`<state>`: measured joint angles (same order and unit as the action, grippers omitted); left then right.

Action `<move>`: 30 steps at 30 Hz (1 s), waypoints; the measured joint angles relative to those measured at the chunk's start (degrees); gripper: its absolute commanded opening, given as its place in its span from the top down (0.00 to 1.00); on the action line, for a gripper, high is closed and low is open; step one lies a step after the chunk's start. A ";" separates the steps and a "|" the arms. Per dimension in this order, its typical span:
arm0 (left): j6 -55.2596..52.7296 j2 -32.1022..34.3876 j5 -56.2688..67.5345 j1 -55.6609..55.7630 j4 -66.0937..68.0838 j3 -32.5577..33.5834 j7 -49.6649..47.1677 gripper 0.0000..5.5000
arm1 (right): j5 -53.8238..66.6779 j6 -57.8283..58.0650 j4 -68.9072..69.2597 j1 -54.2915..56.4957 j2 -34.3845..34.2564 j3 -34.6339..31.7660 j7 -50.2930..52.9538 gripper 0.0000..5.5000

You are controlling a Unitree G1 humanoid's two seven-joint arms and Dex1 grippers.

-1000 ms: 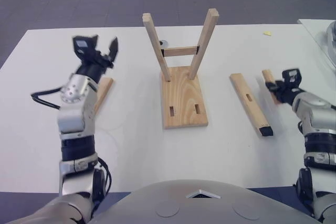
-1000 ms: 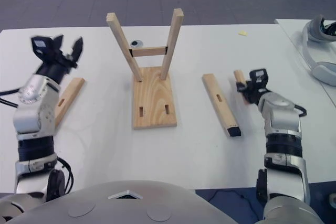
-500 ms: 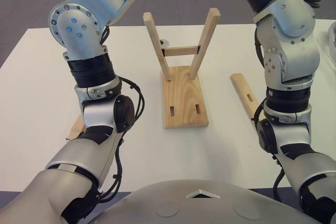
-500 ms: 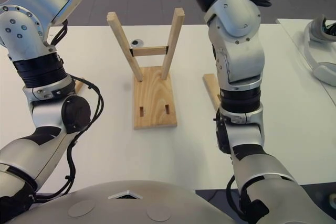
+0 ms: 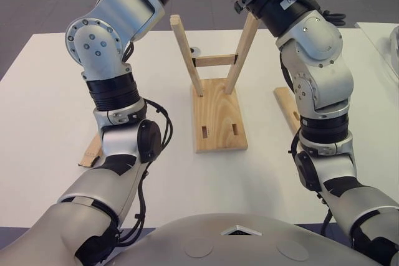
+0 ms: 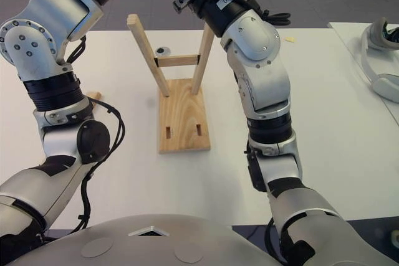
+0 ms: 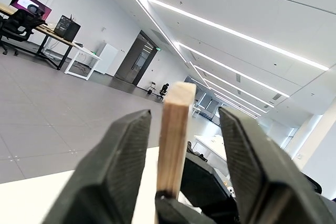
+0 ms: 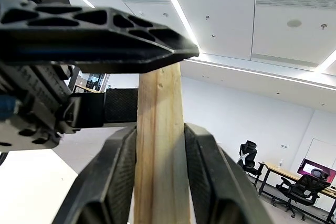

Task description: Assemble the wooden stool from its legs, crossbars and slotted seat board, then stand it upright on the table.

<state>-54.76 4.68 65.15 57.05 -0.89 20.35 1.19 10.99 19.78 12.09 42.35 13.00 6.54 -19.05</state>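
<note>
Pinching a wooden bar (image 8: 160,87) in the right jaws (image 8: 160,129), pads flat on 2 opposite faces, a firm hold. Straddling the bar's free end with the left jaws (image 7: 185,113), spread wide, daylight on both sides, no contact yet. All held high, ceiling behind. Reads as a mid-air hand-over. Next: close the left jaws squarely on that end before letting go on the right, no twisting. Pale, square-cut wood, clean end, fine grain.

Down at frame centre, seat board (image 5: 218,116) lying flat on the surface (image 5: 43,91), 2 legs (image 5: 186,54) socketed at its far end, splayed, tied by 1 crossbar (image 5: 215,61); 2 slots (image 5: 204,131) open. Loose leg (image 5: 92,149) lower left, second loose leg (image 5: 285,101) at right.
</note>
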 measured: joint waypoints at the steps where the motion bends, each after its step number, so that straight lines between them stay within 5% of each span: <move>1: 0.02 -0.06 0.14 -0.01 0.00 0.02 -0.08 0.69 | 0.00 0.14 0.00 -0.08 0.05 0.02 -0.28 0.76; 11: -1.58 1.61 1.83 -4.25 -1.27 0.02 -1.50 0.91 | 4.96 6.68 4.32 -4.86 1.10 0.23 -5.67 0.76; 17: -2.49 3.24 1.92 -5.79 -2.03 -0.95 -1.51 0.92 | 5.19 8.22 4.37 -5.04 1.07 0.55 -6.44 0.76; 25: -4.20 3.35 2.33 -7.26 -3.89 -4.33 -0.96 0.66 | 4.41 8.45 4.14 -5.09 1.08 0.25 -5.34 0.76; 30: -4.06 3.41 2.15 -7.33 -3.48 -4.35 -1.21 0.79 | 4.36 8.47 4.17 -5.09 1.02 0.25 -5.07 0.76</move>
<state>-58.81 8.10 67.30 49.72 -4.37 16.00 -0.02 15.36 28.25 16.26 37.26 14.02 6.79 -24.12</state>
